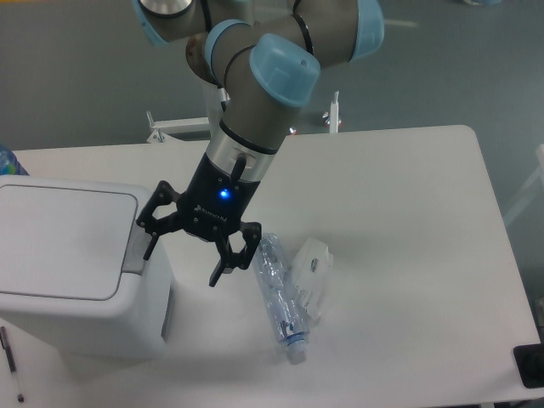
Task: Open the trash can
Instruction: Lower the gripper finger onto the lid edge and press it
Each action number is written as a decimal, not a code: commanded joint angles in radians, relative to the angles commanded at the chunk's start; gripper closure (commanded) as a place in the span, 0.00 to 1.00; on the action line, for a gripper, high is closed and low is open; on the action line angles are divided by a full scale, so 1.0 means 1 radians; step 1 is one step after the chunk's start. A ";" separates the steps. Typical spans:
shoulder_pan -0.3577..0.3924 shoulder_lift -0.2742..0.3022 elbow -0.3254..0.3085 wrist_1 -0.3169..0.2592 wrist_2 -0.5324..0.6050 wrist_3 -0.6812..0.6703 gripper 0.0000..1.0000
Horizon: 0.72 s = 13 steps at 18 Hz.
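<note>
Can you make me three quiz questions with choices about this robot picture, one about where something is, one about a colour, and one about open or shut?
1. Where does the crushed clear bottle lie?
A. on the table, right of the trash can
B. inside the trash can
C. on the lid

2. What colour is the light on the gripper?
A. red
B. blue
C. green

3. How is the trash can's lid?
A. lifted up
C. taken off
B. lying flat and shut

Answers: 1 A, the bottle rests on the white tabletop beside the bin. 2 B, a small blue dot glows on the gripper body. 3 B, the lid sits flat on the bin, with the open gripper near the grey tab.
</note>
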 joint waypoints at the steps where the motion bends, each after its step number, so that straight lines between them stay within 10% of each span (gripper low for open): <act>1: 0.000 0.002 0.000 0.000 0.000 0.000 0.00; 13: -0.015 0.008 -0.011 0.017 -0.002 -0.011 0.00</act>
